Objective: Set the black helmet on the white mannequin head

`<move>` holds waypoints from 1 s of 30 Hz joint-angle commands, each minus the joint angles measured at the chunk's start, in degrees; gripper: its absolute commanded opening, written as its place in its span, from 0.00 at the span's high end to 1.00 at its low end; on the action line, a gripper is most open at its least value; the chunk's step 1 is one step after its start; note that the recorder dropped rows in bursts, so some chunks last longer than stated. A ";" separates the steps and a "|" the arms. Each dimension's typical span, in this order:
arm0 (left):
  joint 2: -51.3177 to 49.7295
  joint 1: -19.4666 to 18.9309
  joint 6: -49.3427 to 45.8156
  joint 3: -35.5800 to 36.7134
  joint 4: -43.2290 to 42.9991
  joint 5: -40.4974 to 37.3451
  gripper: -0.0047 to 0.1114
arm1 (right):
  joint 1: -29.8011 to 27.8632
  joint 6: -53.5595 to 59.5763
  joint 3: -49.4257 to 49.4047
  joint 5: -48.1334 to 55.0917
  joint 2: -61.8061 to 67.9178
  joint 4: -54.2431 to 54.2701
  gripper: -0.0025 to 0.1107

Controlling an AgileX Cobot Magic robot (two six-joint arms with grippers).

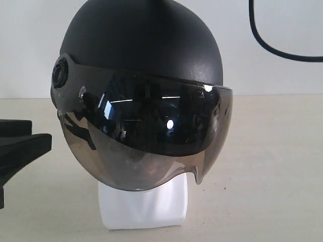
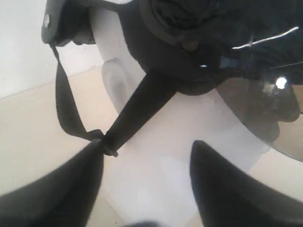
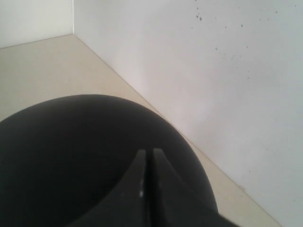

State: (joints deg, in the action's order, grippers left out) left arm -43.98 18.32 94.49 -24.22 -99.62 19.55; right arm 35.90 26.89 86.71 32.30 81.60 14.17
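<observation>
One black helmet (image 1: pixel 141 45) sat on the white mannequin head (image 1: pixel 144 204); left gripper (image 2: pixel 147 146) gaped at nine o'clock, right gripper (image 3: pixel 148 152) was pressed together.

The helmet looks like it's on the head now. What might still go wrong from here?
The chin strap hangs right beside the open left fingers; backing away might snag it and drag the black helmet crooked. The white mannequin head is much narrower at its bottom than the helmet on it, so a tug, or a push from the shut right fingers above the crown, might tip it over.
</observation>
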 commanded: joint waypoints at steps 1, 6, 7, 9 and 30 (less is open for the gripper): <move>0.13 -0.01 0.36 0.30 -0.32 -2.03 0.39 | 0.03 0.05 -0.43 -1.59 -0.42 -0.51 0.98; -0.19 -0.01 -0.26 0.18 1.04 -13.99 0.39 | 0.03 0.05 -0.43 -2.96 -0.42 -0.25 0.98; -0.60 -0.01 -0.26 0.05 2.42 -15.50 0.39 | 0.03 0.05 -0.43 -2.96 -0.42 -0.14 0.98; -1.97 -0.01 -0.26 -0.59 3.17 -15.33 0.39 | 0.03 0.05 -0.43 -2.96 -0.42 0.07 0.98; -21.54 0.10 -0.26 -12.51 3.45 -10.41 0.43 | 0.03 0.05 -0.43 -2.96 -0.42 0.07 0.98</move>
State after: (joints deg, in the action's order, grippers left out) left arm -64.04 18.32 94.38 -35.82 -96.45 9.82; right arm 35.90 26.89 86.71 30.09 81.60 14.07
